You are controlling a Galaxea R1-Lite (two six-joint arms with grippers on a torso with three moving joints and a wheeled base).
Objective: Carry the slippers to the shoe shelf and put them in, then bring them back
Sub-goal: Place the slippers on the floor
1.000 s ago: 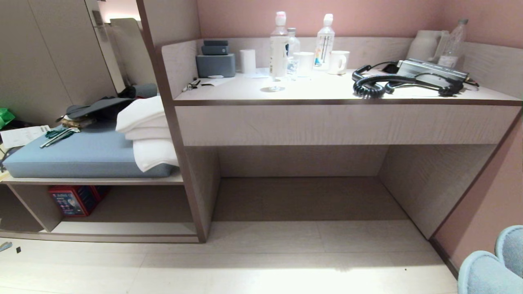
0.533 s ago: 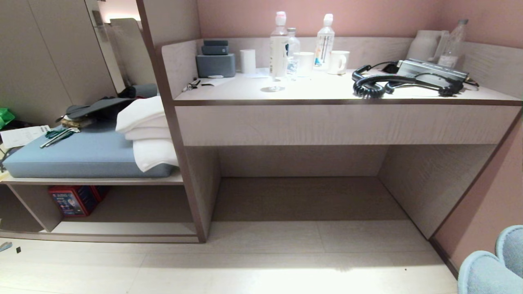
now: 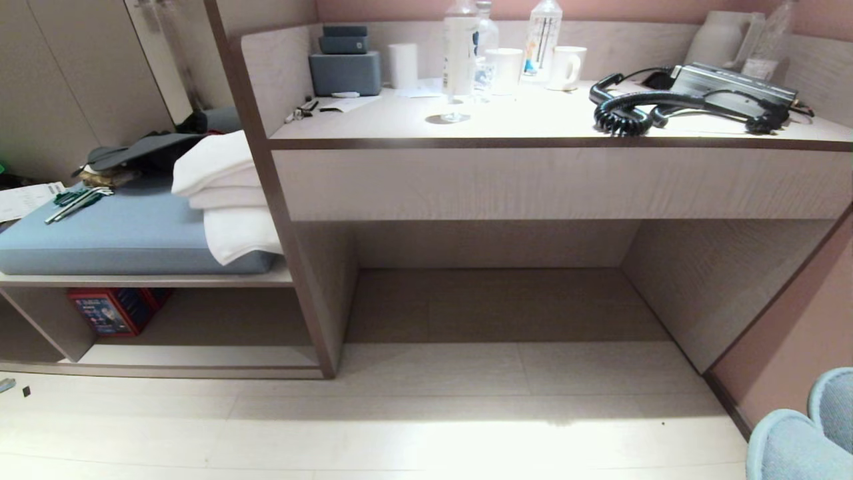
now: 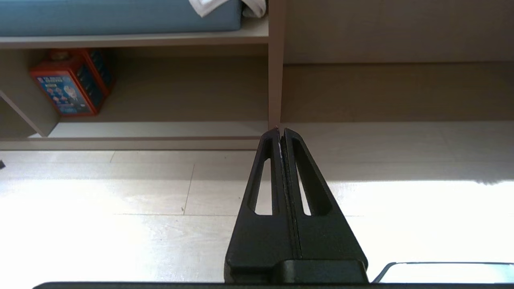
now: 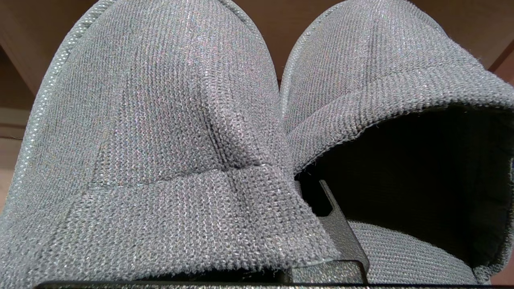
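Note:
The slippers [image 3: 796,433], grey-blue knit with rounded toes, poke into the head view's bottom right corner, held off the pale floor. In the right wrist view the slippers [image 5: 160,132] fill the picture side by side. My right gripper [image 5: 299,188] is shut on their inner edges, with one dark finger [image 5: 341,237] showing inside the right-hand slipper's opening. The shoe shelf [image 3: 200,357] is the low cubby at the left, with a pale base board and a red box [image 3: 110,310]. My left gripper [image 4: 281,131] hangs shut and empty over the floor, pointing at the upright panel beside the shoe shelf [image 4: 152,129].
A desk [image 3: 533,143] carries bottles, mugs, a grey box and a black corded phone [image 3: 673,107]. Under it is a deep recess [image 3: 493,300]. A blue cushion [image 3: 126,233] with folded white towels [image 3: 223,197] lies above the shoe shelf. A pink wall [image 3: 800,320] closes the right side.
The whole head picture has shifted: desk and shelf sit higher and slightly larger, so the camera has moved. The slippers stay in the same corner. Nothing else has moved.

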